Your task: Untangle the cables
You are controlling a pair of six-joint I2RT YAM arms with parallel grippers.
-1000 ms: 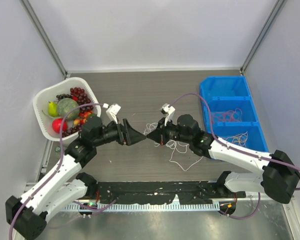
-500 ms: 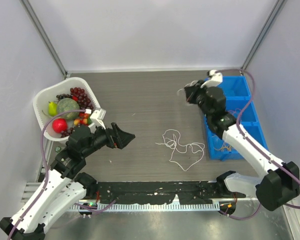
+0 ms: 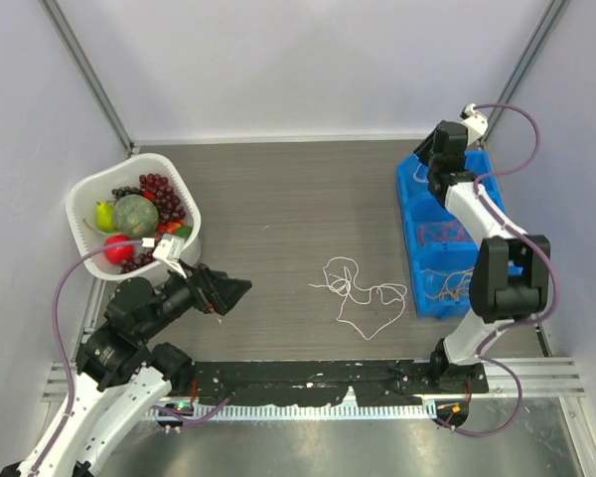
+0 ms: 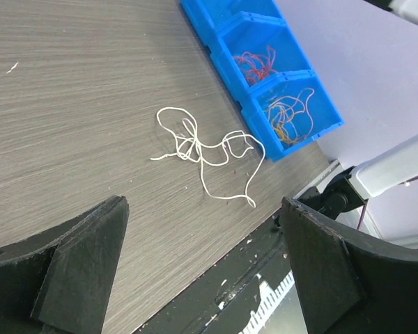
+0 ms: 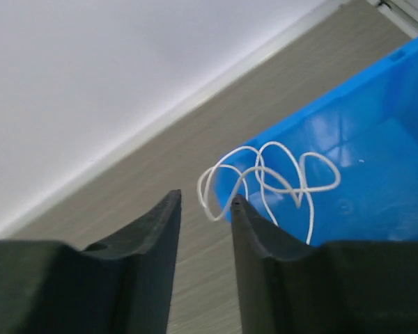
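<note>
**Q:** What is nearest the arms' bases?

**A:** The left gripper point(image 4: 203, 202) hangs well above the near left of the grey wood-grain table point(image 3: 278, 199). Its two black fingers are spread wide and nothing is between them.

**Q:** Where are the cables?

**A:** A white cable point(image 4: 193, 145) lies just past that gripper, loose on the table near the middle. It is in a small tangle of loops with one long tail. Neither arm touches it. To its right stands a blue bin point(image 3: 409, 221) with three compartments in a row. The nearest compartment holds orange and yellow cords point(image 4: 289, 115), and the middle one holds red cords point(image 4: 258, 62).

**Q:** And the right arm?

**A:** It reaches to the far end of the bin, where the right gripper point(image 5: 204, 200) is above the farthest compartment. Its fingers stand slightly apart, with a narrow gap between them. A second white cable point(image 5: 265, 170) loops just beyond the fingertips, against the blue wall. I cannot tell whether it touches a finger.

**Q:** Anything else?

**A:** A white fruit basket point(image 3: 74, 224) sits at the far left edge, well apart from the cables.
</note>
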